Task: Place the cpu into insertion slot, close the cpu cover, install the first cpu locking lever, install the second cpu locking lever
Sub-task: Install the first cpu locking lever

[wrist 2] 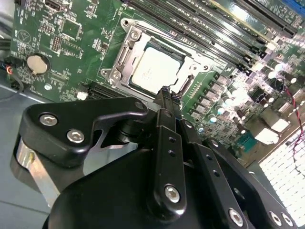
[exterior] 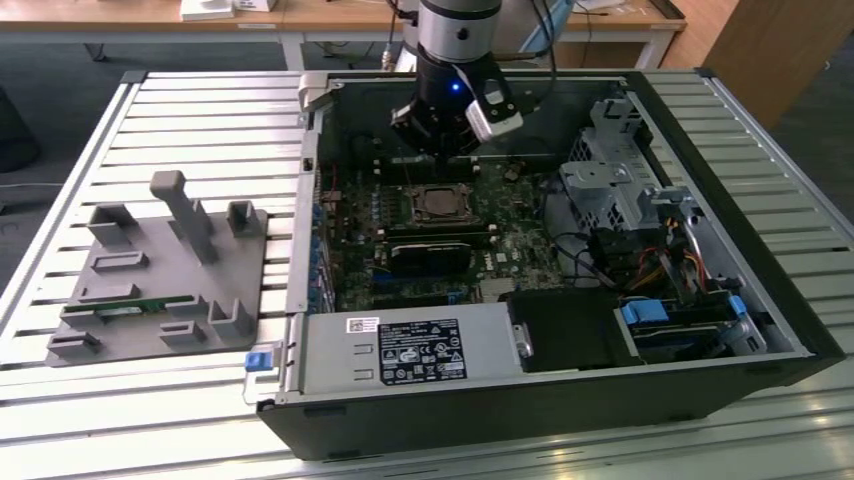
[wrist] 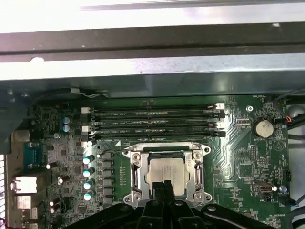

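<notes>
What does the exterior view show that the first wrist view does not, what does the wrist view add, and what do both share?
Exterior view: the whole case, the grey fixture beside it, and the slatted table under both. First wrist view: the coin battery on the board. Both: the cpu, with the shut gripper near it.

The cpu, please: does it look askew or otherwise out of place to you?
Nothing stands out: the cpu lies flat and square within the window of the cover, with the gripper over one edge.
</notes>
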Controlling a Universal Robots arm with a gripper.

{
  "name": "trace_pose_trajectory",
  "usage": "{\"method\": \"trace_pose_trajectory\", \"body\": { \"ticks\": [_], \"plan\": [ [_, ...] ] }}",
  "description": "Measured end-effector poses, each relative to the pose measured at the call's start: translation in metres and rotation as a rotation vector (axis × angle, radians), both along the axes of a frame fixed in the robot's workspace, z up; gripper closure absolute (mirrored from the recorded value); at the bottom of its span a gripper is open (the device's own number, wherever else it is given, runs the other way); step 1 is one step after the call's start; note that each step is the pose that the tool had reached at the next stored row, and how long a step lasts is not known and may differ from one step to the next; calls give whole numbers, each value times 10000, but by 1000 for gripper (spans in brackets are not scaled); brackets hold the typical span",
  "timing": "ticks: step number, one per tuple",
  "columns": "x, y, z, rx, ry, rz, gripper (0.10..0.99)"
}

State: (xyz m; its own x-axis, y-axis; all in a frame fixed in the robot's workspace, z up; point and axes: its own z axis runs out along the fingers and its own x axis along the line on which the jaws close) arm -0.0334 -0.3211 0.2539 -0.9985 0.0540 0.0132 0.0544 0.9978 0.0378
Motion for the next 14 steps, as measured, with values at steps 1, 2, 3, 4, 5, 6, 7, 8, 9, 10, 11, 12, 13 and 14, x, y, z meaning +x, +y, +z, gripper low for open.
{"method": "trace_pose_trajectory", "body": {
  "ticks": [1,2,3,4,5,6,7,8,9,10,11,12,13,14],
  "plan": [
    [0,0,-2,0,-12,6,980],
    [-2,0,-3,0,-23,6,980],
    [-11,0,-5,1,-36,6,980],
    [-29,0,-7,2,-54,5,980],
    [-54,0,-7,3,-74,5,980],
    [-76,0,-8,9,-86,6,980],
    [-95,0,-8,14,-89,5,980],
    [-113,0,-8,19,-92,5,980],
    [-123,0,-9,21,-93,5,980],
    [-259,-26,-8,27,-103,5,980],
    [-259,-26,-8,27,-103,5,980],
    [-259,-26,-8,27,-103,5,980],
    [-259,-26,-8,28,-103,4,980],
    [-259,-26,-8,28,-103,5,980]
  ]
}}
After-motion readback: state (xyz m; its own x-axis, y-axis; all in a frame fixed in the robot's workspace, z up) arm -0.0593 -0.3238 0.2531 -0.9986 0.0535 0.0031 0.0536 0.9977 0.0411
